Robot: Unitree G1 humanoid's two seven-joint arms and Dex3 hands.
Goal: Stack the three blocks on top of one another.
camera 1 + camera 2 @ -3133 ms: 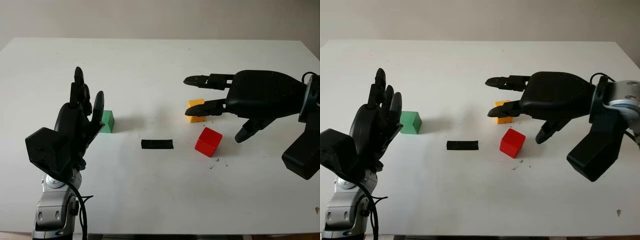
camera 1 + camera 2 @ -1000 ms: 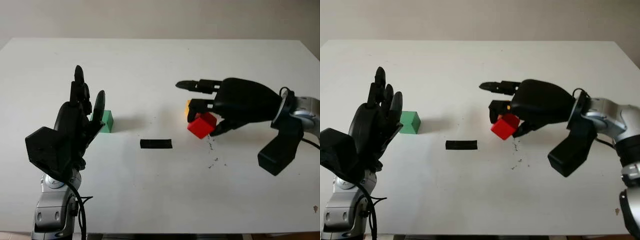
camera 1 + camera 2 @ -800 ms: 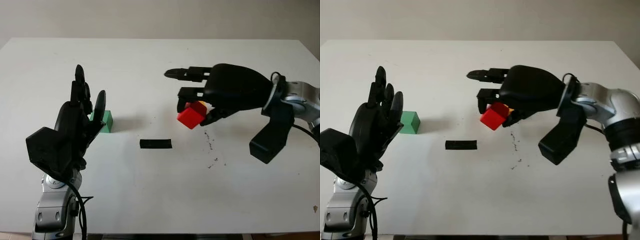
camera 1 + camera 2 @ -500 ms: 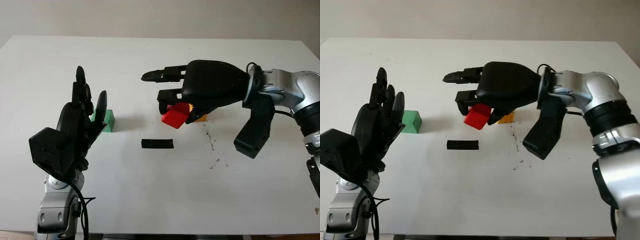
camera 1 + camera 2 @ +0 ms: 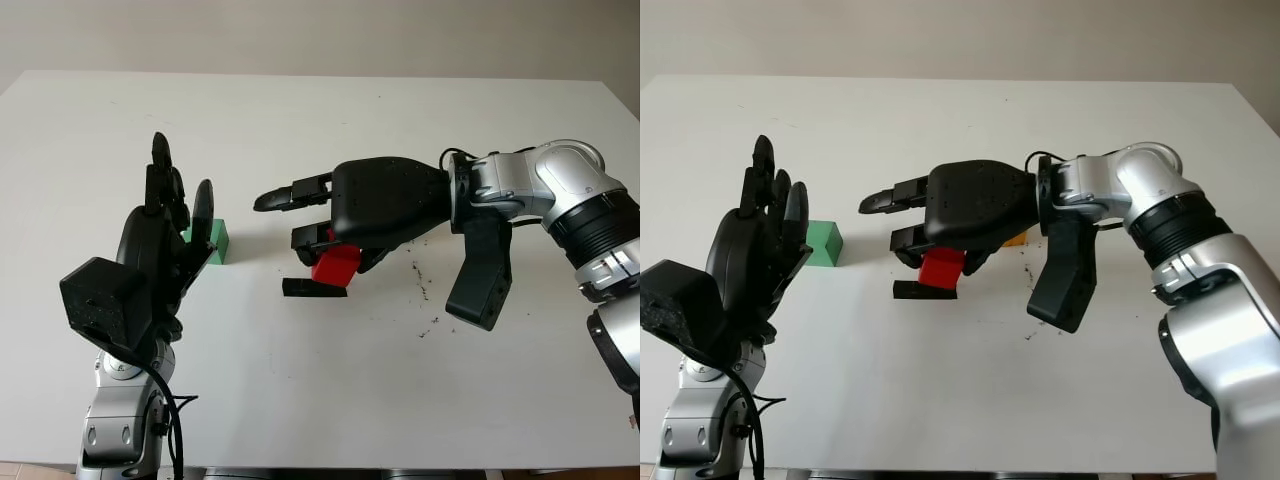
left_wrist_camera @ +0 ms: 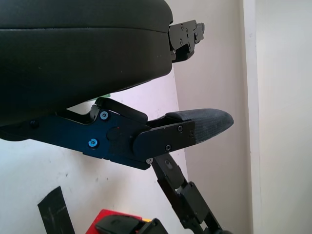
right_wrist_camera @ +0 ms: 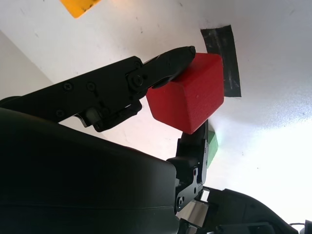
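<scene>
My right hand (image 5: 322, 243) is shut on the red block (image 5: 338, 268) and holds it just above the black tape strip (image 5: 312, 289) at the table's middle. In the right wrist view the red block (image 7: 187, 95) is pinched between a finger and the thumb, with the tape (image 7: 222, 58) beneath it. The green block (image 5: 218, 240) sits on the table left of the tape, partly hidden behind my left hand (image 5: 165, 215), which is open and raised. The orange block (image 5: 1015, 239) lies behind the right hand, mostly covered by it.
The white table (image 5: 330, 390) reaches to the far wall. Dark specks (image 5: 425, 300) lie scattered to the right of the tape. My right forearm (image 5: 560, 190) crosses the right side of the table.
My right hand has carried the red block leftward, from beside the orange block to over the black tape strip, and lowered it. The left hand has not moved.
</scene>
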